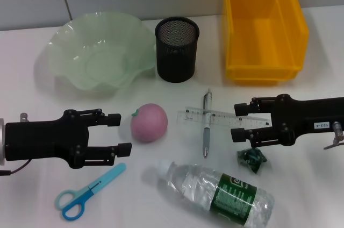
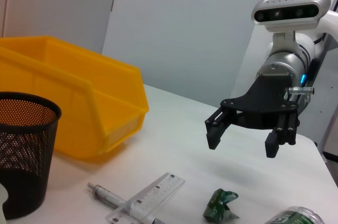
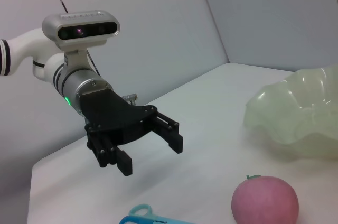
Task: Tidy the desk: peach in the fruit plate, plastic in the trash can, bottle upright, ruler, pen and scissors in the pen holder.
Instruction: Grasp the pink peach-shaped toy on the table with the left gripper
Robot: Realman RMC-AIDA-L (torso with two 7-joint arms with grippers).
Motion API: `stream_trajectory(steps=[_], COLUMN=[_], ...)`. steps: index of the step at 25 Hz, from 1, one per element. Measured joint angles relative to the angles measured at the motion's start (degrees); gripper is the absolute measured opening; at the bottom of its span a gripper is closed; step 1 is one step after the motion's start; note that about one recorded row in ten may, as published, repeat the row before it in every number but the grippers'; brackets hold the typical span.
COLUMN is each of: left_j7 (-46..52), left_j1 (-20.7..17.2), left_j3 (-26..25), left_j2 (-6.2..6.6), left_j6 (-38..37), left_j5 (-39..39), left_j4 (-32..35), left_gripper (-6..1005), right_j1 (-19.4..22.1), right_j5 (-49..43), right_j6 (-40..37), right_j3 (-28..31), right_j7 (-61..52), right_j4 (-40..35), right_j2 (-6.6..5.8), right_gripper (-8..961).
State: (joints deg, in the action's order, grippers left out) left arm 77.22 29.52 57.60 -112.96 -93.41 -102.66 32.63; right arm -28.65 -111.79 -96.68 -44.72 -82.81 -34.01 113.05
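Nearest the robot, a water bottle (image 1: 219, 189) lies on its side on the white desk (image 1: 301, 185), with blue scissors (image 1: 87, 192) lying flat to its left. Just beyond, the left gripper (image 1: 119, 133) hovers with its fingers spread apart, holding nothing, its tips just beside the pink peach (image 1: 149, 122). The right gripper (image 1: 237, 121) hangs opposite, fingers also apart and empty, over the end of a clear ruler (image 1: 223, 118) that a pen (image 1: 206, 122) lies across; a crumpled green scrap of plastic (image 1: 252, 158) sits just below that gripper. Farther back stand the pale green fruit plate (image 1: 70, 45), the black mesh pen holder (image 1: 177, 49) and the yellow bin (image 1: 263, 26).
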Motion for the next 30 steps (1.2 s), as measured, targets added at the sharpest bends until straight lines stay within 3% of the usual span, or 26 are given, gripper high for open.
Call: stream_trajectory(steps=[13, 23, 29, 30], left_j7=[-0.1, -0.8, -1.4, -1.3], left_j1=[0.2, 1.1, 2.4, 3.4], left_j3=[0.1, 0.5, 0.7, 0.7], left_j2=[0.00, -0.71, -2.62, -3.65], left_j6=[0.9, 4.0, 10.3, 12.9], left_j5=[0.0, -0.1, -1.3, -3.2], left_j4=[0.0, 0.7, 0.9, 0.9], left_gripper=[778, 773, 770, 770], right_j1=[-0.1, 0.0, 0.5, 0.5], right_j5=[0.0, -0.4, -0.4, -0.4], right_j6=[0.0, 0.0, 0.1, 0.1], right_j3=[0.0, 0.0, 0.0, 0.1], right_j7=[-0.1, -0.3, -0.4, -0.5], right_j4=[-0.2, -0.5, -0.6, -0.6], right_j2=[-0.10, -0.40, -0.64, -0.66], right_gripper=[771, 769, 768, 768])
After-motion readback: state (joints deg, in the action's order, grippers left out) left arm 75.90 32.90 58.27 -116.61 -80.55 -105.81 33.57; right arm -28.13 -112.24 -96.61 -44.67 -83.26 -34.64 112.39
